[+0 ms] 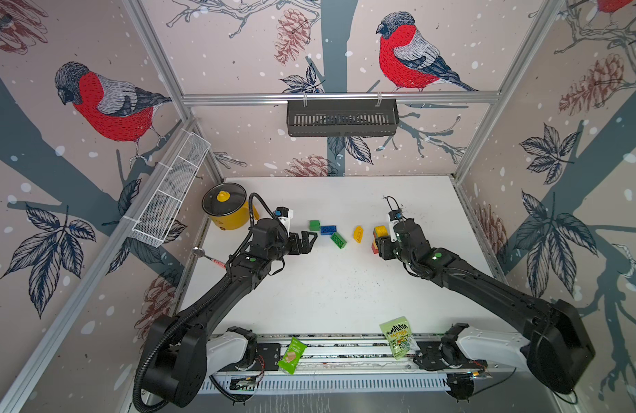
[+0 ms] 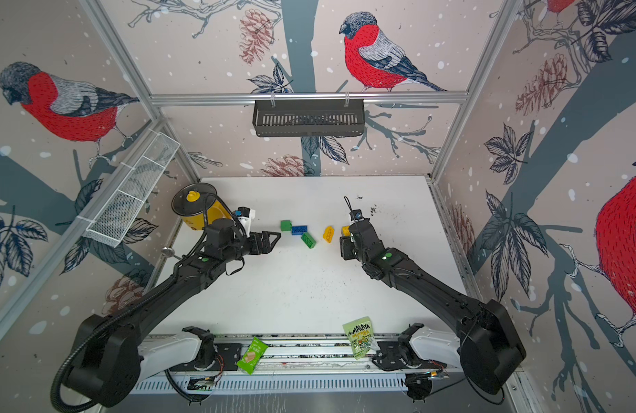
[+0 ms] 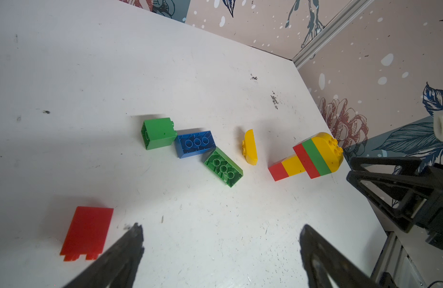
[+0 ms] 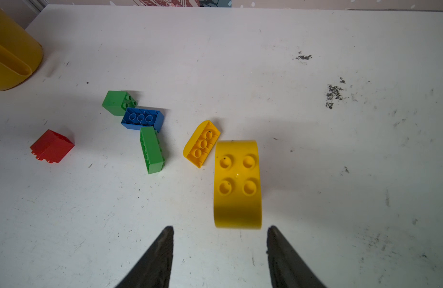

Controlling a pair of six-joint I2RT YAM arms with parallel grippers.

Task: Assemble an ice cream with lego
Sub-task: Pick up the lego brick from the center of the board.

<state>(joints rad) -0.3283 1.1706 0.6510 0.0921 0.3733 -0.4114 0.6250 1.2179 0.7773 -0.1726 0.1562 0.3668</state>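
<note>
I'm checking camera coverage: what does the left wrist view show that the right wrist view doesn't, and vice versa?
Only the left wrist view: the stacked lego ice cream from the side, banded red, yellow, red and green under a yellow dome, and the open right tool beside it. Only the right wrist view: the yellow plastic pot, and the stack from above, showing just its yellow top. Both: the loose green cube brick, blue brick, long green brick, yellow half-round brick and red brick on the white table.
</note>
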